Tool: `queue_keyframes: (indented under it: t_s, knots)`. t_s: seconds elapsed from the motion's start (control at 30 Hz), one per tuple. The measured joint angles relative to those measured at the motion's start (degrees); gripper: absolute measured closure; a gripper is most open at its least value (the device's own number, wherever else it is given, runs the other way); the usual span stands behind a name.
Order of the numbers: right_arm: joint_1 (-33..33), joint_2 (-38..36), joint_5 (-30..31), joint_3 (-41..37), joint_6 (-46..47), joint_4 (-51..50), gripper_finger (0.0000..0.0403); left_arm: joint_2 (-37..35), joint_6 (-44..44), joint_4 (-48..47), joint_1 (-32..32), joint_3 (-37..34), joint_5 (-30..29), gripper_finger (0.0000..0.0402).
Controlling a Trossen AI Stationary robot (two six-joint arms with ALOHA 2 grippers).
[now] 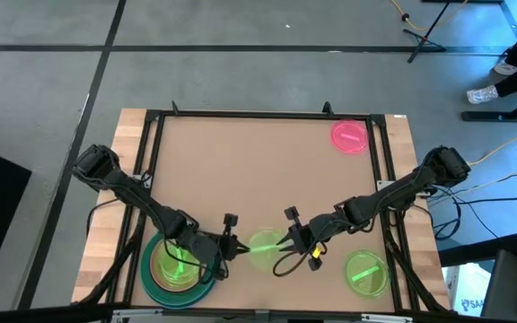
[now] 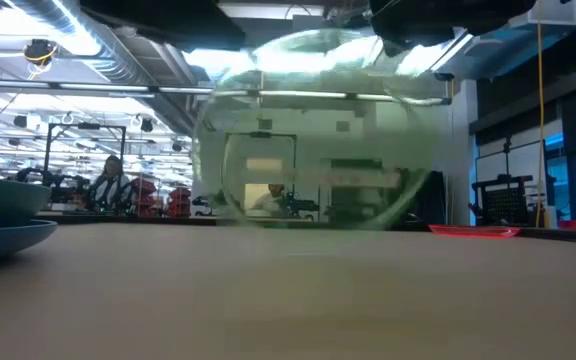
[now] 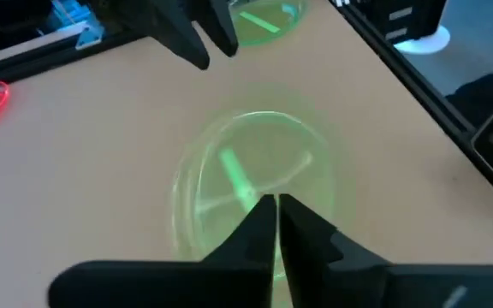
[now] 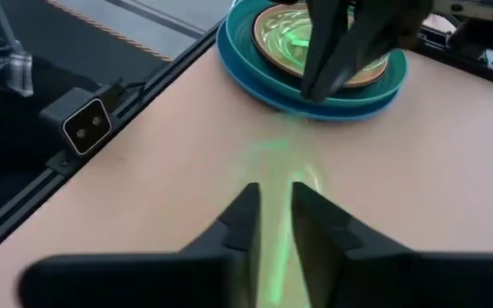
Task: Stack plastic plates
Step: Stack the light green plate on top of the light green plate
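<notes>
Three plates remain off the stack, as far as I can count from the high view. Working left to right: the stack (image 1: 179,269) sits at the near left of the table (image 1: 258,170), with the large blue plate (image 1: 151,285) at the bottom, then the large green plate (image 1: 206,283), the salmon-pink plate (image 1: 158,262), and at least one small neon-green plate (image 1: 180,266) on top. I cannot tell how many small ones are nested there.

My left gripper (image 1: 231,235) is just right of the stack, fingers pinched nearly together on the rim of a loose neon-green plate (image 1: 263,247). The right gripper (image 1: 292,231) meets the same plate from the other side, fingers narrow and also on its rim. In the low view this plate stands tilted up off the table between them.

Further right, another neon-green plate (image 1: 365,273) lies flat near the near right corner. The hot-pink plate (image 1: 349,135) lies at the far right corner, well apart.

I judge the task over half done: the held plate goes next, then those two.
</notes>
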Motion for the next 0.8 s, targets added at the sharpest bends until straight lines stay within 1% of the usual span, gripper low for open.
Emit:
queue_keyframes:
  t_s: [0.1, 0.2, 0.3, 0.37, 0.43, 0.53, 0.63, 0.8]
  knots:
    - [0.56, -1.53, -0.05, 0.02, 0.03, -1.65, 0.0297, -2.66, -3.71, -3.56, -1.2, 0.06, -0.54, 0.0394]
    - [0.96, -4.47, -0.05, 0.15, -1.45, -1.26, 0.0268, -4.84, -6.76, -6.68, -2.63, 0.73, -1.56, 0.0393]
    - [1.16, -5.37, -0.12, 0.22, -1.02, -2.01, 0.0253, -5.1, -7.27, -6.71, -2.83, 0.81, -1.62, 0.0398]
    - [1.16, -5.35, -0.17, 0.19, 0.7, -4.2, 0.0247, -4.22, -7.96, -6.51, -2.31, 0.79, -1.67, 0.04]
    - [1.16, -4.6, -1.07, 0.19, 2.89, -6.29, 0.0245, -3.08, -10.66, -6.55, -1.41, 0.77, -1.59, 0.0397]
    - [1.14, -3.02, -1.19, 0.0, 5.27, -9.81, 0.0244, -1.3, -16.19, -6.73, 0.66, 0.74, 0.16, 0.0374]
    - [1.17, -1.3, -0.67, 0.02, 8.65, -11.81, 0.0244, 0.56, -24.7, -7.91, 2.84, 0.72, 0.77, 0.0339]
    - [1.18, 2.01, -0.55, 0.02, 16.06, -18.95, 0.0244, 3.49, -37.65, -9.21, 7.07, 0.72, 4.55, 0.0284]
